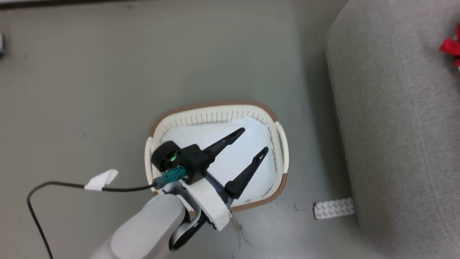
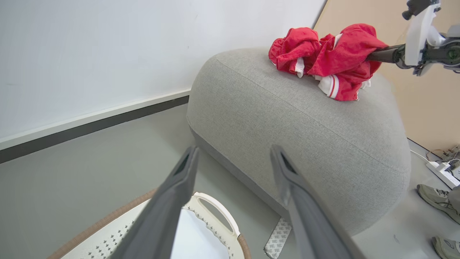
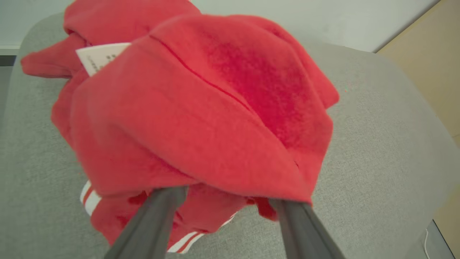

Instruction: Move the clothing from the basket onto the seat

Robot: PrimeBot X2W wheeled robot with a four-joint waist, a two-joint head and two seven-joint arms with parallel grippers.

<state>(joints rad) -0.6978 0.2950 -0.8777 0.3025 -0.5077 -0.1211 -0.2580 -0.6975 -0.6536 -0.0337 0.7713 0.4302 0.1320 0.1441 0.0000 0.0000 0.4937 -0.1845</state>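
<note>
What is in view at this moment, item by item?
clothing: one pile, red with white trim, on top of the seat
seat: one, light grey, beside the basket
basket: one, white with brown rim, on the floor, visible base bare
tape strip: one, pale patterned, floor at the seat's foot
power strip: one, white, floor
shoes: two, grey, a person's, floor
left gripper: dark, open over the basket
right gripper: dark, open, fingertips under the clothing

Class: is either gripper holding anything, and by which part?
Nothing is gripped. The left gripper is open above the basket; the right gripper is open, red clothing on the sofa draped over its fingers.
</note>
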